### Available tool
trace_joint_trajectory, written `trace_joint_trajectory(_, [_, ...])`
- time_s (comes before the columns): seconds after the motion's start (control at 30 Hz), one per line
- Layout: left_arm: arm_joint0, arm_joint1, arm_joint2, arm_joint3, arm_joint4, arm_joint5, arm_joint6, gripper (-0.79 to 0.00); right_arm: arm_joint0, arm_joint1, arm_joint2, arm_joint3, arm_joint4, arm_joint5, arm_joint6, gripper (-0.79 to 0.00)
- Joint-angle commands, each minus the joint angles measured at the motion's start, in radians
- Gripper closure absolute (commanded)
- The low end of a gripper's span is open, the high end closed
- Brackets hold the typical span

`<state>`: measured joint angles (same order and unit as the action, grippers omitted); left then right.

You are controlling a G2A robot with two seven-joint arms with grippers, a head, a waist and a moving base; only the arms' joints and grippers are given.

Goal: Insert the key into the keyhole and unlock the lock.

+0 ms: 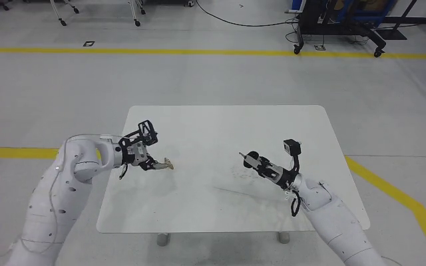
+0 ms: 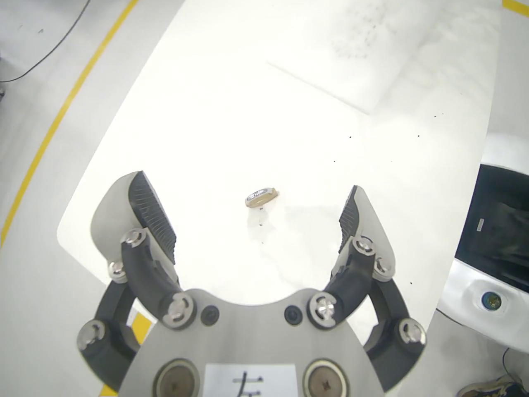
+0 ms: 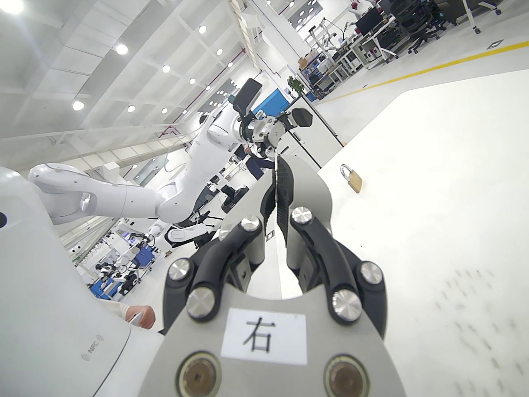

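Padlock (image 2: 260, 197) on table (image 1: 219, 126) just in front of spread left hand (image 2: 246, 185), right hand (image 3: 277, 167) pressed together, well apart.

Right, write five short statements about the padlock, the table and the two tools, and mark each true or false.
1. The left tool is open. True.
2. The small brass padlock is clamped in the left tool. False: it rests on the white table, with neither finger touching it.
3. The right tool is shut. True.
4. The padlock sits on the right arm's side of the table. False: it is on the left arm's side, close to the left tool.
5. A yellow line crosses the floor beyond the table. True.
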<state>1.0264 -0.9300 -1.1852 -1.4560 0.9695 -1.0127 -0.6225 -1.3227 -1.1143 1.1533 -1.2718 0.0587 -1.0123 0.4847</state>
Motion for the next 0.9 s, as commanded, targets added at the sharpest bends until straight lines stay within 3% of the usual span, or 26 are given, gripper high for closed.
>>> trace_joint_trajectory(0.0, [-0.072,0.015,0.124,0.045,0.034,0.000,0.026,-0.785,0.000,0.000,0.000,0.000,0.000,0.000,0.000,0.000])
trace_joint_trajectory(0.17, [-0.222,0.038,0.369,0.173,0.197,0.000,0.150,-0.785,0.000,0.000,0.000,0.000,0.000,0.000,0.000,0.000])
trace_joint_trajectory(0.4, [-0.369,0.024,0.599,0.345,0.347,0.000,0.399,-0.723,0.000,0.000,0.000,0.000,0.000,0.000,0.000,0.000])
trace_joint_trajectory(0.67, [-0.470,-0.004,0.754,0.470,0.418,0.000,0.582,-0.576,0.000,0.000,0.000,0.000,0.000,0.000,0.000,0.000])
trace_joint_trajectory(0.87, [-0.515,-0.029,0.834,0.524,0.444,0.000,0.646,-0.459,0.000,0.000,0.000,0.000,0.000,0.000,0.000,0.000])
